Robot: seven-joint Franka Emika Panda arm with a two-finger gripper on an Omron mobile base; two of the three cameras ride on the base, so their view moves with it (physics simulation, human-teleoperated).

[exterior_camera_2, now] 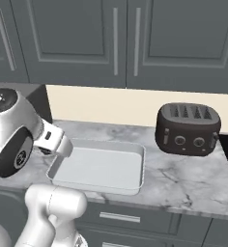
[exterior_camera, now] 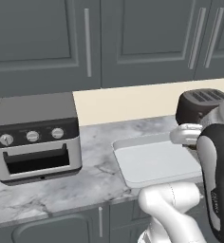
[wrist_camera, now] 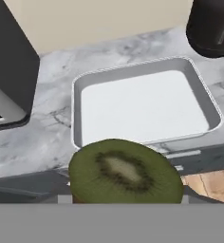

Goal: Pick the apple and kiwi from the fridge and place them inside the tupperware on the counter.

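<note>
A halved kiwi (wrist_camera: 126, 173), green cut face toward the camera, sits low in the hand view with my gripper (wrist_camera: 125, 197) shut on it; the fruit hides the fingers. Just beyond it lies the tupperware (wrist_camera: 76, 114), a shallow white container with a bare floor. It rests on the marbled counter (exterior_camera: 95, 175) near the front edge. The tupperware (exterior_camera: 121, 161) lies in front of my arm in the left base view, and my hand is still short of the tupperware (exterior_camera_2: 140, 169), only overlapping its left end in the right base view. The apple and the fridge are out of view.
A dark toaster (exterior_camera_2: 186, 128) stands on the counter to the right of the container. A grey toaster oven (exterior_camera: 35, 137) sits to its left. Dark cabinets with silver handles (exterior_camera: 88, 42) hang above, and wooden floor (wrist_camera: 213, 185) shows below the counter edge.
</note>
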